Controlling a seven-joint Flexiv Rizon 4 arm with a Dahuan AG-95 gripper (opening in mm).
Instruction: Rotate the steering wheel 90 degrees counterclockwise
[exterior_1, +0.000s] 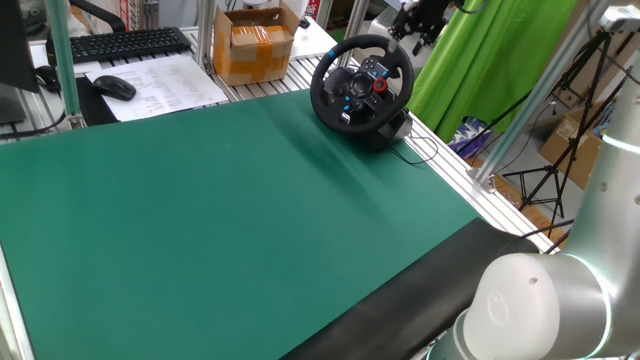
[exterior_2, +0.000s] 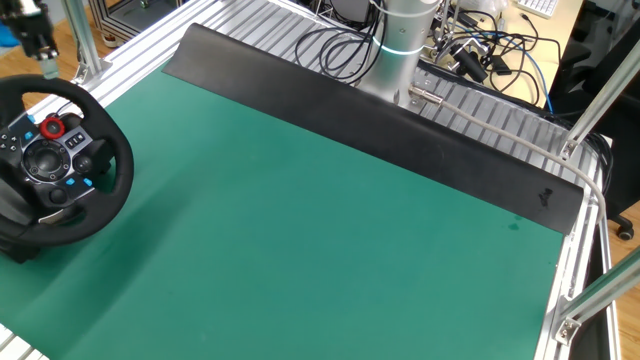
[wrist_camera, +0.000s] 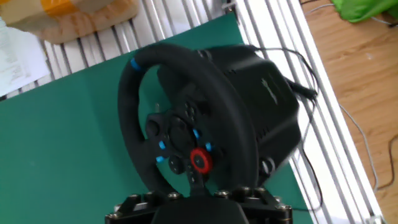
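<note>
I see a bench (exterior_1: 200, 220) covered by a green mat, with a black strip (exterior_2: 380, 130) along one edge and ribbed aluminium at the rims. Past the far edge: keyboard (exterior_1: 120, 43), mouse (exterior_1: 114, 87) on printed papers (exterior_1: 165, 85), cardboard box (exterior_1: 258, 40). Green curtain (exterior_1: 480, 60) beyond one corner, wooden floor (wrist_camera: 354, 81) beside it. Tangled cables (exterior_2: 480, 55) behind the black strip. Light is even.

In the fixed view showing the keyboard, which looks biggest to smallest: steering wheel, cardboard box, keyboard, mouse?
1. Steering wheel
2. Keyboard and cardboard box: too alike to rank, and both are farther from the camera.
3. Mouse
</note>
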